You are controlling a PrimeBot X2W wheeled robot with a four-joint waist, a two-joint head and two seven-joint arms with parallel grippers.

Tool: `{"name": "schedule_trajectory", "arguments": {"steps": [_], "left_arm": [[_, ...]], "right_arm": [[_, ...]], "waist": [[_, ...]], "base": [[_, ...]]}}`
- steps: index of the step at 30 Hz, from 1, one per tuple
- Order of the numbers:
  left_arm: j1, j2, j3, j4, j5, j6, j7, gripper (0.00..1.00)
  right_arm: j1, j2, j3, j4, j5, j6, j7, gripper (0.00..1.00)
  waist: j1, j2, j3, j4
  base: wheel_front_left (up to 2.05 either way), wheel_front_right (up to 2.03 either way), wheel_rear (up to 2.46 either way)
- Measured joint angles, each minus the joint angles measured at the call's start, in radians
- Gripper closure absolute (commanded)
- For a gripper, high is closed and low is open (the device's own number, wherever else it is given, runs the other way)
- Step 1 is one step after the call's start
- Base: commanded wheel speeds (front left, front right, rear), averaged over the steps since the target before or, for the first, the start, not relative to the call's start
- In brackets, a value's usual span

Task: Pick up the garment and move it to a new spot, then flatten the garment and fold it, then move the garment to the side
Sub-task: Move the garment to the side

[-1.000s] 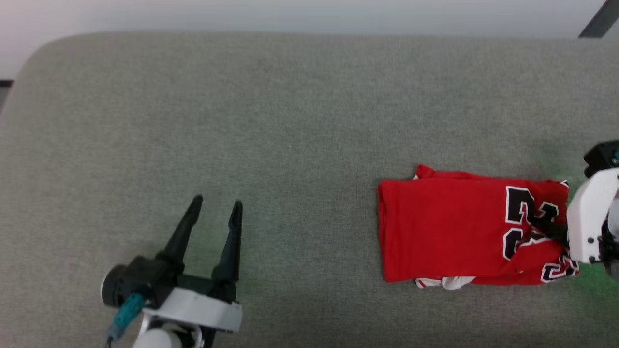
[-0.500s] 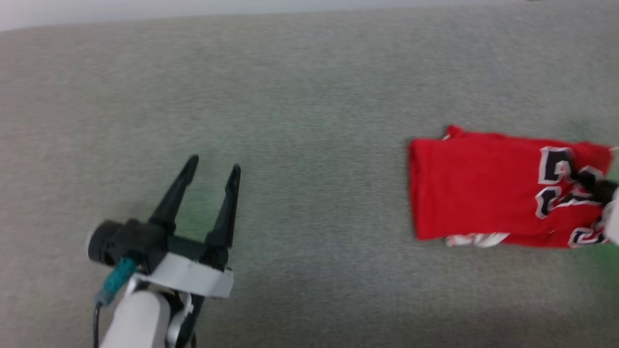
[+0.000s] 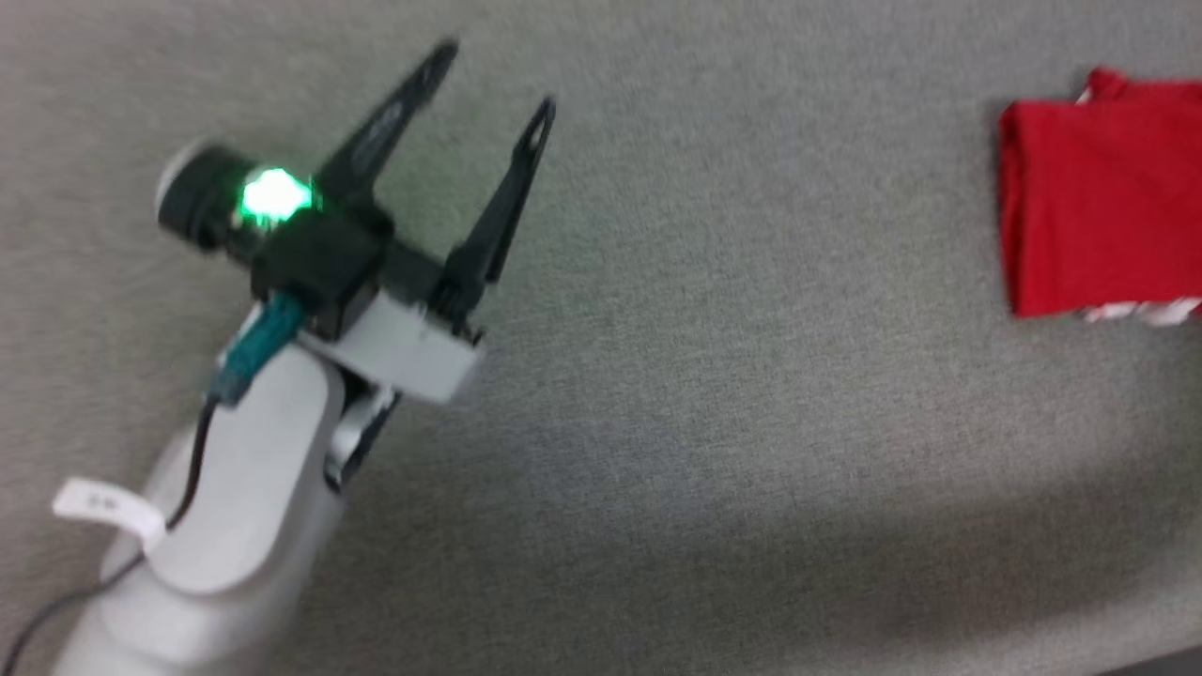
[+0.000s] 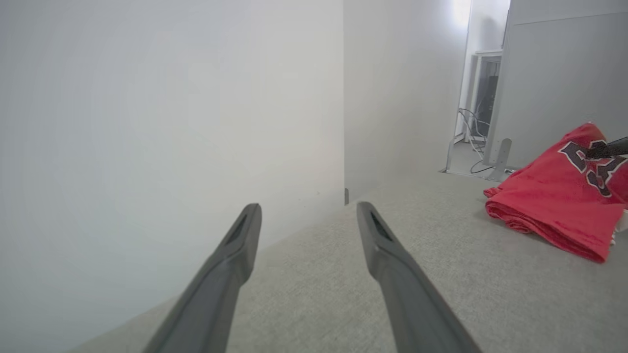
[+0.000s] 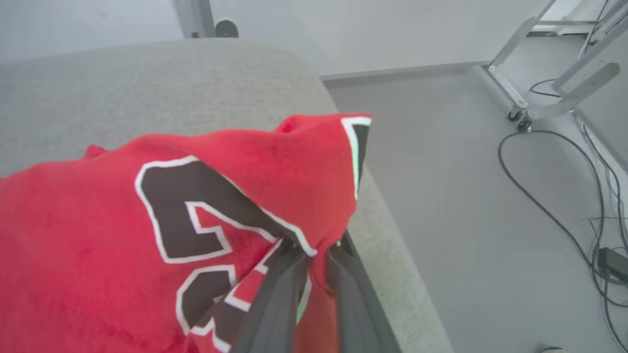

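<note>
Right, head view: my left fingers hang spread and empty above the counter, with the folded jersey well apart to their right. Left wrist view: the jersey lies off right, clear of them. Right wrist view: my right fingers pinch its numbered corner, raised near the counter's edge, I judge for dragging it aside.

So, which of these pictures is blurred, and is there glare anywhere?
Head view: blurred throughout, with a green lamp glaring on the left tool and a soft shadow band across the table below. Left wrist view: sharp, bright doorway at the upper right. Right wrist view: jersey sharp, evenly lit.
</note>
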Motion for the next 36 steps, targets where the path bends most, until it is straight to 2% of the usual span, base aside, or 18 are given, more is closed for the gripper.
{"name": "schedule_trajectory", "arguments": {"steps": [8,18,19,20,21,29,36], "left_arm": [[-0.192,0.009,-0.080,0.033,-0.019,-0.002,0.000,0.00],[-0.246,0.012,-0.093,0.027,-0.023,-0.002,-0.001,0.00],[-0.246,0.011,-0.093,0.026,-0.023,-0.002,-0.001,0.00],[-0.246,0.009,-0.091,0.025,-0.023,-0.002,-0.001,0.00],[-0.246,0.007,-0.090,0.025,-0.023,-0.002,-0.001,0.00],[-0.198,-0.006,-0.058,0.041,-0.023,-0.002,-0.001,0.00],[-0.040,-0.059,0.016,0.066,-0.023,-0.002,-0.001,0.00]], "right_arm": [[-0.211,0.002,0.023,0.192,-0.101,0.000,-0.144,1.00],[-0.362,0.033,0.088,0.394,-0.176,0.000,-0.272,1.00],[-0.370,0.036,0.095,0.407,-0.177,0.000,-0.283,0.84],[-0.376,0.039,0.097,0.420,-0.177,0.000,-0.295,0.53],[-0.382,0.041,0.099,0.430,-0.177,0.000,-0.305,0.00],[-0.392,0.047,0.140,0.466,-0.176,0.000,-0.344,0.00],[-0.330,0.061,0.217,0.397,-0.159,0.000,-0.353,0.00]], "waist": [[0.0000,0.0000,0.134,-0.036],[0.0000,0.0000,0.227,-0.030],[0.0000,0.0001,0.229,-0.027],[0.0000,0.0000,0.231,-0.024],[0.0000,0.0000,0.231,-0.022],[0.0000,0.0000,0.195,-0.019],[0.0000,0.0000,0.104,-0.004]], "base": [[0.00,0.00,0.00],[0.00,0.00,0.00],[0.00,0.00,0.00],[0.00,0.00,0.00],[0.00,0.00,0.00],[0.00,0.00,0.00],[0.00,0.00,0.00]]}}
